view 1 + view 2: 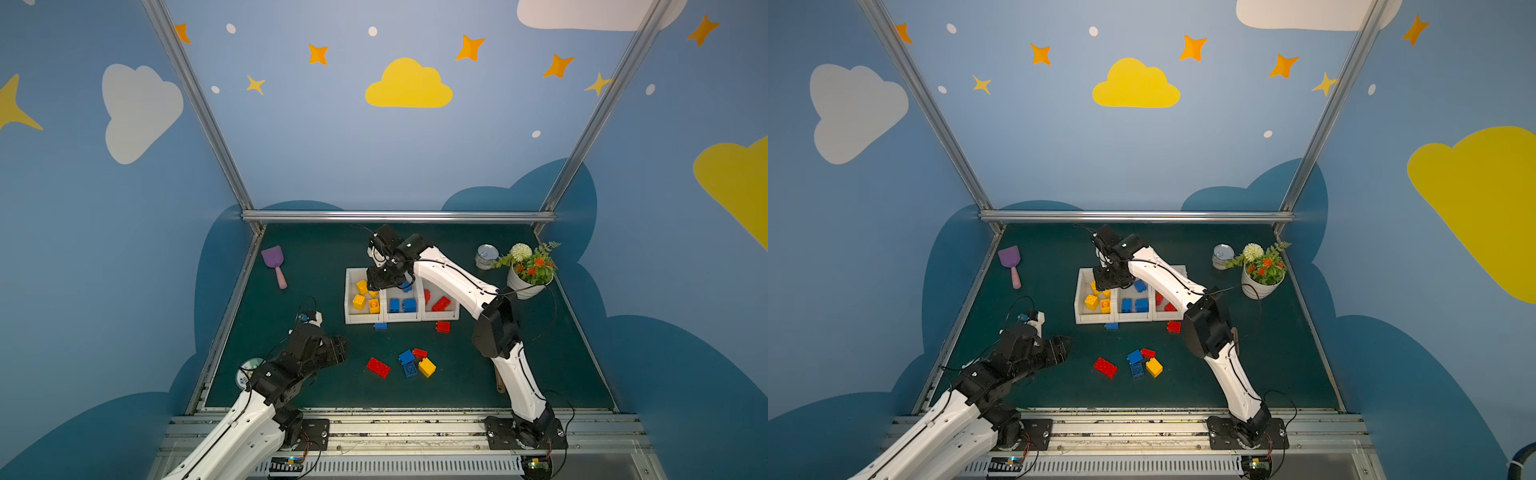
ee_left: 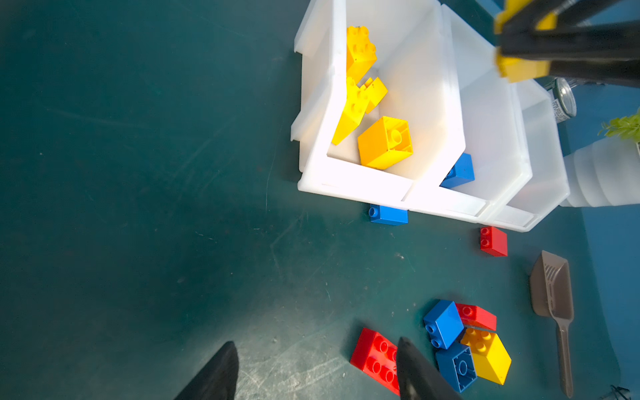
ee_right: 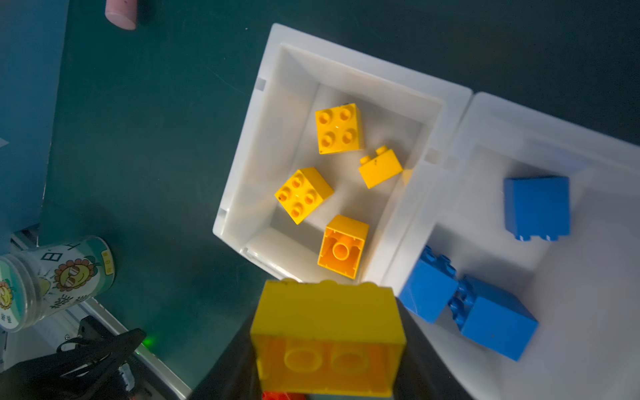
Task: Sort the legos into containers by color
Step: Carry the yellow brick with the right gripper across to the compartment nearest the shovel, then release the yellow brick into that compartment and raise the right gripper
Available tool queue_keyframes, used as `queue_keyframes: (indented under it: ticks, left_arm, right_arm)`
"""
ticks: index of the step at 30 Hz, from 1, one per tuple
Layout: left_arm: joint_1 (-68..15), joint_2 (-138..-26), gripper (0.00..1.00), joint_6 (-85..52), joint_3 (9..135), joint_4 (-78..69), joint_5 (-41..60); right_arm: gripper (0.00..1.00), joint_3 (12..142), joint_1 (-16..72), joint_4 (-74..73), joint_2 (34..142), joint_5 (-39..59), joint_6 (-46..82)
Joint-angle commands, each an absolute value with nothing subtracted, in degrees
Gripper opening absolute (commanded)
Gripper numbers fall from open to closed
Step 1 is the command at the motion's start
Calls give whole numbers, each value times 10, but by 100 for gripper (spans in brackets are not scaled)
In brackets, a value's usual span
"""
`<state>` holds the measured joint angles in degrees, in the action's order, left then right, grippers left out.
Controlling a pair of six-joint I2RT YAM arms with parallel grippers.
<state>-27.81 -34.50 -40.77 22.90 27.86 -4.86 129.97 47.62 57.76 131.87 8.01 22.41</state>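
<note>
right claw: right gripper (image 1: 385, 281) is clamped on a yellow oblong brick (image 3: 327, 341). Its hollow underside faces the wrist cam, and a dark finger flanks each end.
left claw: left gripper (image 2: 311, 375) has jaws apart with nothing between them. It sits lower left in both top views, near the loose pile.
held brick position: centre of both top views, above the bins (image 1: 360, 319), roughly over the wall between the yellow bin (image 3: 242, 166) and the blue bin (image 3: 485, 104). Height above the rim: cannot tell.
sorted: four yellow in the yellow bin, three blue in the blue bin, some red in the red bin (image 1: 432, 316).
loose on mat: red oblong (image 1: 378, 367), blue square (image 1: 406, 356), small red (image 1: 419, 353), upturned blue (image 1: 410, 369) and yellow square (image 1: 427, 367) are clustered lower centre. A blue brick (image 1: 380, 326) touches the bin front, and a red square (image 1: 443, 326) lies just in front of the red bin.
handling (my read): light, rigid, hollow plastic with glossy walls that are likely slippery. Not fragile, so a short drop should be fine.
grip point (my read): two opposite flat walls, not the studs. Clustered bricks touch each other, so the outer ones look easiest.
hidden: the right arm covers much of the red bin in the top views, so the red count is unclear. A red sliver (image 3: 282, 396) by the held brick is cut off by the frame edge and can't be identified. The brown scoop (image 2: 554, 298) is mostly behind the right arm in the top views.
</note>
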Motion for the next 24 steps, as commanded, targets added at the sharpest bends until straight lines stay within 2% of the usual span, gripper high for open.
queue_keyframes:
  ticks: [1,9,17,24]
  left_arm:
    - [-281,-333,72,-416,220,294,-51]
    - [-281,-319,72,-424,212,300,-49]
    - [-283,-313,72,-428,211,304,-48]
    - [-284,-305,73,-430,210,310,-51]
  right_arm:
    - [46,1330,477,592,1345,105,213]
    - [52,1333,476,559,1356,126,201]
    - [67,1332,477,546,1350,127,198]
    - [69,1331,476,551,1337,127,207]
